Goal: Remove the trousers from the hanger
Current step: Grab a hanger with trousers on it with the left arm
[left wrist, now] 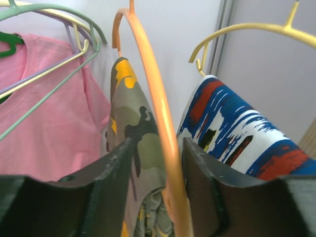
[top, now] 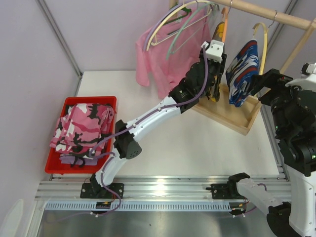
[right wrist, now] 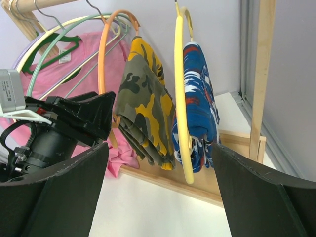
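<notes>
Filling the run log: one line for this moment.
left gripper: open astride orange hanger, olive trousers | right gripper: open, facing blue trousers | pink trousers: in bin

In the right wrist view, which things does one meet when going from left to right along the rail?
Pink T-shirt → yellow-olive camouflage trousers → yellow hanger → blue, white and red trousers → wooden post.

Pink T-shirt hangs under wooden rail; red bin sits left
</notes>
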`<state>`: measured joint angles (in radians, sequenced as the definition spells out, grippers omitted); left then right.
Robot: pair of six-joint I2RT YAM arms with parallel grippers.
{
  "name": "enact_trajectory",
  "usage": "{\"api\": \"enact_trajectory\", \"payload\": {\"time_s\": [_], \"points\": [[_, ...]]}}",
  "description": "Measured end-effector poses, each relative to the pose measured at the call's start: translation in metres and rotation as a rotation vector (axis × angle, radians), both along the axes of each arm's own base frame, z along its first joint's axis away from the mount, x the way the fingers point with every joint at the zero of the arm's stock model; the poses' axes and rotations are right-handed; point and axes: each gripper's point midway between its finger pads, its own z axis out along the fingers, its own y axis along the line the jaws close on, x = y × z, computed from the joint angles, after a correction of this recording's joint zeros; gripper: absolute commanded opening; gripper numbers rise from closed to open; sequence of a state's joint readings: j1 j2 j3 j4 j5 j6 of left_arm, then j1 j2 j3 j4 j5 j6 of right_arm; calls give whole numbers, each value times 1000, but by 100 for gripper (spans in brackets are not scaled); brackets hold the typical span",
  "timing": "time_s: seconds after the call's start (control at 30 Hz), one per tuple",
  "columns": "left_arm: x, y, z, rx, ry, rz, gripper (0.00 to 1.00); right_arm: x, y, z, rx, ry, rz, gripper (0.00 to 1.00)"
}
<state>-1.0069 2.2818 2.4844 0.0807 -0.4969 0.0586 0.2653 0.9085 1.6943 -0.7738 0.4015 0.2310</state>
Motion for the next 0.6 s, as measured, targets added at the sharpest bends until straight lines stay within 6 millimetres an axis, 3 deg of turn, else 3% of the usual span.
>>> {"api": "enact_trajectory", "payload": {"time_s": [0.03,0.3,0.5,0.6], "points": [[2,1,-1,2,4,2,44,0,0,0,0,0,-1,92],[23,18,-9,19,27,38,39,11,4,-13,-16,43,-1,93],[37,25,-15,39,40,16,45,16,5,-18,-21,59,-3,93],[40,26,-16,48,38,-1,35,17,5,-18,-22,62,-3,93]]}}
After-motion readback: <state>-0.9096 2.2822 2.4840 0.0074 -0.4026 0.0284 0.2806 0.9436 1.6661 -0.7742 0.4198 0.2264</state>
